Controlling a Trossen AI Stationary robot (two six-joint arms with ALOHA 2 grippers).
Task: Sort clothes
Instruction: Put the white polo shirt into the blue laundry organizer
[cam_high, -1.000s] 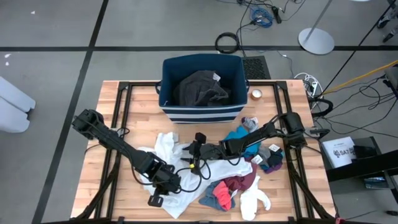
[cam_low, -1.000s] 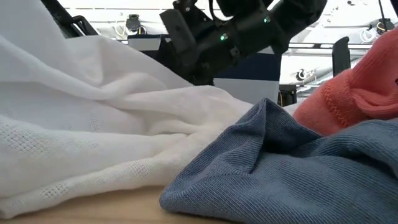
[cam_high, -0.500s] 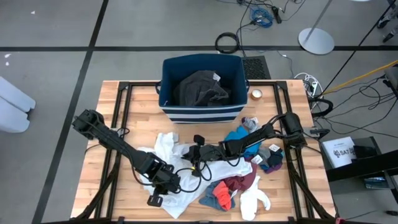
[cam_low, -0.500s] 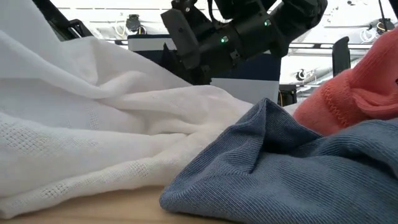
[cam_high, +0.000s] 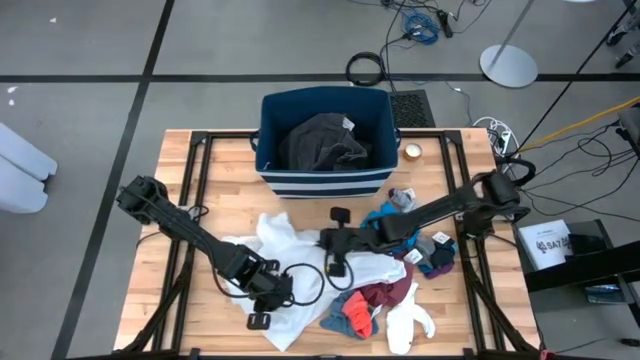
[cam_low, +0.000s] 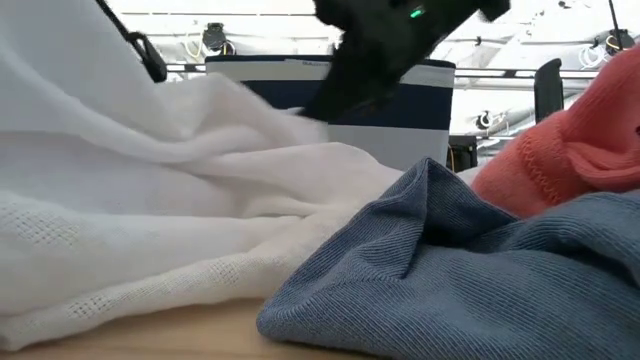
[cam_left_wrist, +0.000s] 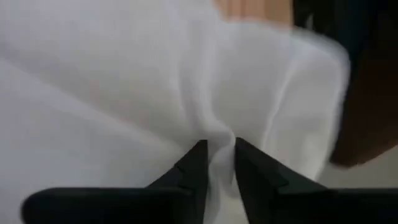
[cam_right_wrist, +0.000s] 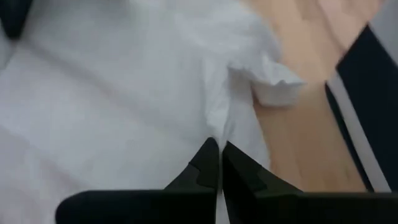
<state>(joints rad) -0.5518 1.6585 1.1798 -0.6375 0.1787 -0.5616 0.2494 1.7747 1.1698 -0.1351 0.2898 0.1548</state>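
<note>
Right tool (cam_right_wrist: 219, 163) shifted toward bin (cam_high: 325, 140), pinching white garment (cam_high: 290, 250).

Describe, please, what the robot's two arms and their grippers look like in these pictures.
Both arms are black, slim and jointed. The left gripper and right gripper each end in two dark, tapered, wedge-shaped fingers. Thin black cables loop beside both wrists, and a small green light glows on one arm in the low view.

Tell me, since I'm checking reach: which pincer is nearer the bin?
Right. The right pincer sits just in front of the bin; the left pincer is farther, near the table's front edge.
</note>
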